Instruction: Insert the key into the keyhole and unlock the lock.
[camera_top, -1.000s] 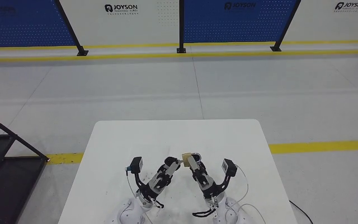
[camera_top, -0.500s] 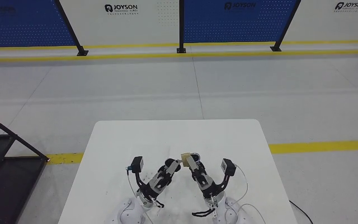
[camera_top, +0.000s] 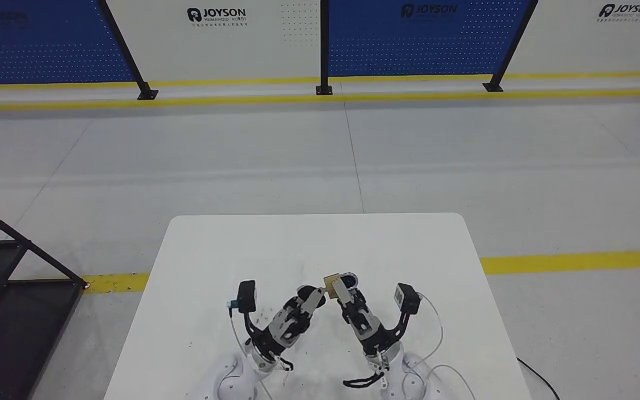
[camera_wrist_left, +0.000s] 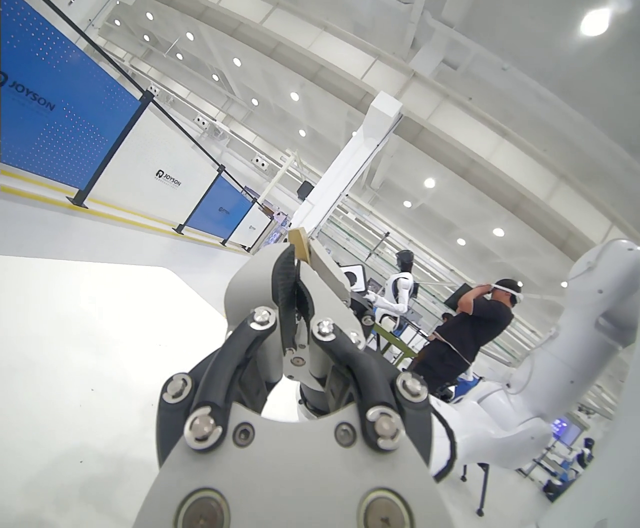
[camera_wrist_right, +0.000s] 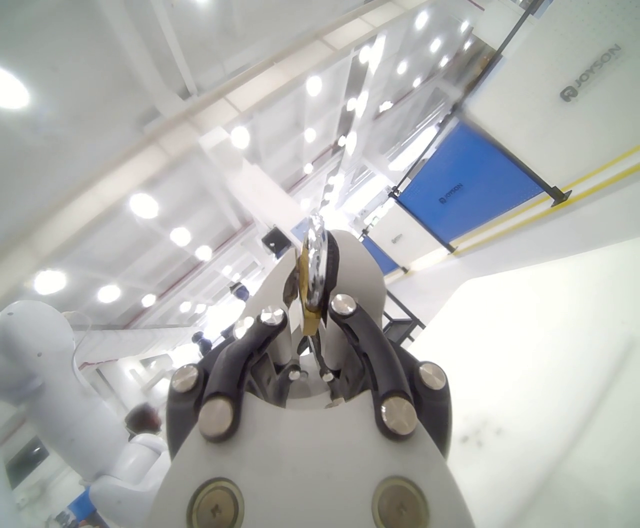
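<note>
Desk (camera_top: 200, 260) in white lies under both arms, whose claws meet above its near middle. Right claw (camera_wrist_right: 320, 252) grasps the lock (camera_wrist_right: 306, 297), with the brass body between its fingers and the silver shackle sticking out past the tips. Left claw (camera_wrist_left: 297, 257) is clenched shut, its tips by the brass body; whether it holds the key, I cannot tell.

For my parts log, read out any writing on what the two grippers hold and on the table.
Brass piece in the right gripper: no writing visible.
Shiny metal piece in the right gripper: none visible.
Table: none.
Barrier panels: brand print only.
</note>
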